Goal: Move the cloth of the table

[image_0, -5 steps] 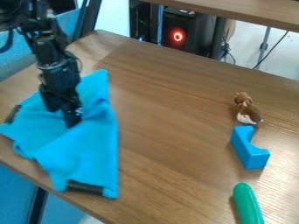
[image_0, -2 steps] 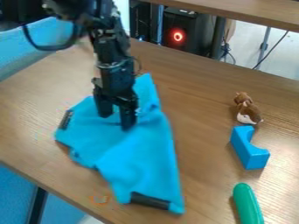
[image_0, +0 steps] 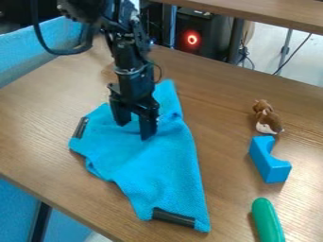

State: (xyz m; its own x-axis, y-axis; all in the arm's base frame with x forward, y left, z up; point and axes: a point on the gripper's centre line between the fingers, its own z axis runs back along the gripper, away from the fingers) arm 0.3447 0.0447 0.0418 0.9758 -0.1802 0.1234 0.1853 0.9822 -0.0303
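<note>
My gripper (image_0: pixel 134 128) hangs left of the middle of the view, pointing down at the upper part of the blue cloth (image_0: pixel 154 165). Its two fingers stand apart, with blue fabric showing between them, and the tips look to be on or just over the cloth. Rumpled and roughly wedge-shaped, the cloth lies on the wooden table (image_0: pixel 233 198). It has a black strip at its left corner and another at its lower end. The gripper hides part of the upper cloth.
On the right side of the table are a small brown toy animal (image_0: pixel 267 118), a blue block with a curved notch (image_0: pixel 270 159) and a green rounded object (image_0: pixel 267 220). The table's front edge runs diagonally at lower left.
The gripper and the cloth have both shifted right across the table, mostly before the middle frame and slightly since. The gripper's fingers are as far apart as at first.
</note>
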